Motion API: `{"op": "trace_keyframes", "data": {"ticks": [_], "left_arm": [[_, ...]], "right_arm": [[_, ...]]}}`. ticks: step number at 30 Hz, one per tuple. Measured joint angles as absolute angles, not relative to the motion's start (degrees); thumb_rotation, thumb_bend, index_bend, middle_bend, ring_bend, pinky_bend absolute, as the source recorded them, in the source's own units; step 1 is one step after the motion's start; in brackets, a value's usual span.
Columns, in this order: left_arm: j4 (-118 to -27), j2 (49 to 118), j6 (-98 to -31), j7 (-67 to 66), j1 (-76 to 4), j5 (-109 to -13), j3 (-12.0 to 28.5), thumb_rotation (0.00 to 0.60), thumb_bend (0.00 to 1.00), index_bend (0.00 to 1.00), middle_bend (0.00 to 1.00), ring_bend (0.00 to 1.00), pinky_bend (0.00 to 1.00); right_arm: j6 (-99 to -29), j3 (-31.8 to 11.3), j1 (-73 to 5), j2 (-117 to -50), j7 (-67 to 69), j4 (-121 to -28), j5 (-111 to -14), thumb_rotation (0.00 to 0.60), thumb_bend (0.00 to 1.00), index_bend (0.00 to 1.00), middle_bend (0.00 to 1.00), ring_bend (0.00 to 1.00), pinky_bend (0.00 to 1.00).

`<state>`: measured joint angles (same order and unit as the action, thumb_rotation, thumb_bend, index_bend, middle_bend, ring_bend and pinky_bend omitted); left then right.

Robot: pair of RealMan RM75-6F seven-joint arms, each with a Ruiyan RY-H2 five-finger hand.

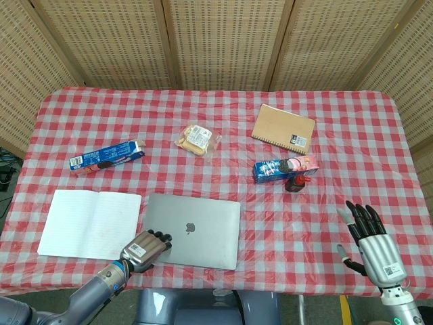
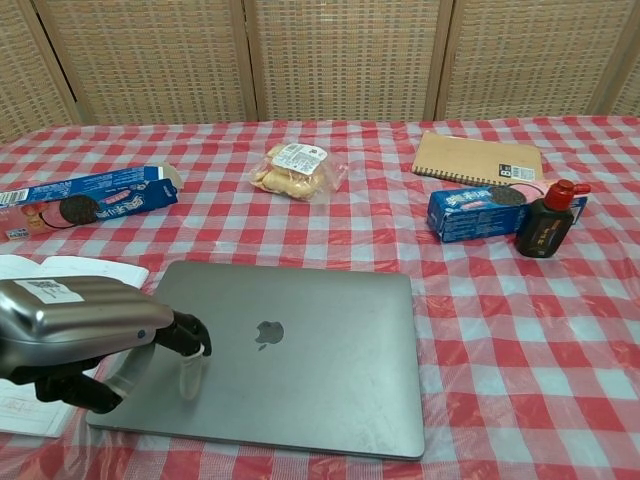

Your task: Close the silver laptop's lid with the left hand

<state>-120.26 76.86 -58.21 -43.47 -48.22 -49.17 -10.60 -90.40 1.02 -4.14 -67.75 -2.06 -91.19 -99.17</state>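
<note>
The silver laptop (image 1: 195, 230) (image 2: 285, 355) lies flat on the checked cloth near the front edge, lid fully down with the logo facing up. My left hand (image 1: 144, 250) (image 2: 85, 330) hovers at its front left corner, fingers curled downward with the fingertips (image 2: 190, 345) just above the lid, holding nothing. Far off at the front right, my right hand (image 1: 369, 240) is held level, pointing forward, with its fingers spread and nothing in it; the chest view does not show it.
An open white notebook (image 1: 88, 223) lies left of the laptop. A blue cookie box (image 1: 107, 156) and a bread packet (image 1: 196, 139) sit further back. A brown notebook (image 1: 284, 128), a second cookie box (image 1: 284, 167) and a dark red-capped bottle (image 2: 545, 222) lie at the right.
</note>
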Motion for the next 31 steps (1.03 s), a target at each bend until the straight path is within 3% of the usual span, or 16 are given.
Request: {"op": "trace_keyframes", "data": {"ticks": [3,5,8,10,21,24,28,31], "left_arm": [[-120.45,76.71,-59.64,-42.14,-47.09,-52.17,-10.46,0.600,0.84,0.12,0.00,0.02,0.07],[-120.47,76.65,-61.66,-41.14,-45.69,-55.64,-10.51,0.600,0.64,0.01,0.00,0.00,0.01],[-120.15,76.62,-66.45,-40.04,-42.74,-62.37,-10.94,0.600,0.42,0.00,0.00,0.00,0.00],[-119.64,76.63,-70.46,-39.97,-40.50,-66.84,-11.37,0.600,0.33,0.00,0.00,0.00,0.00],[-110.50,76.05,-97.09,-39.32,-20.57,-85.76,-15.63,0.600,0.29,0.00,0.00,0.00,0.00],[-106.86,75.33,-100.60,-35.66,-15.90,-88.78,-16.96,0.600,0.26,0.00,0.00,0.00,0.00],[-103.55,74.28,-102.37,-31.48,-11.85,-89.44,-17.65,0.600,0.13,0.00,0.00,0.00,0.00],[-101.96,73.46,-103.08,-29.99,-10.36,-89.95,-17.18,0.600,0.12,0.00,0.00,0.00,0.00]], "right_arm": [[-90.46,0.97,-4.16,-67.73,-1.96,-91.11,-99.20,0.600,0.61,0.05,0.00,0.00,0.00],[-90.53,0.93,-4.16,-67.74,-1.88,-91.03,-99.22,0.600,0.61,0.05,0.00,0.00,0.00],[-90.74,0.89,-4.13,-67.76,-1.81,-90.95,-99.32,0.600,0.60,0.05,0.00,0.00,0.00],[-90.92,0.88,-4.13,-67.83,-1.84,-90.83,-99.54,0.600,0.59,0.04,0.00,0.00,0.00],[-93.01,0.31,-3.88,-68.54,-2.17,-90.24,-100.64,0.600,0.57,0.00,0.00,0.00,0.00],[-93.33,0.31,-3.79,-68.49,-2.09,-90.35,-100.84,0.600,0.57,0.00,0.00,0.00,0.00],[-93.36,0.33,-3.78,-68.51,-1.97,-90.28,-100.91,0.600,0.57,0.00,0.00,0.00,0.00],[-93.46,0.39,-3.73,-68.38,-1.82,-90.35,-100.99,0.600,0.57,0.00,0.00,0.00,0.00]]}}
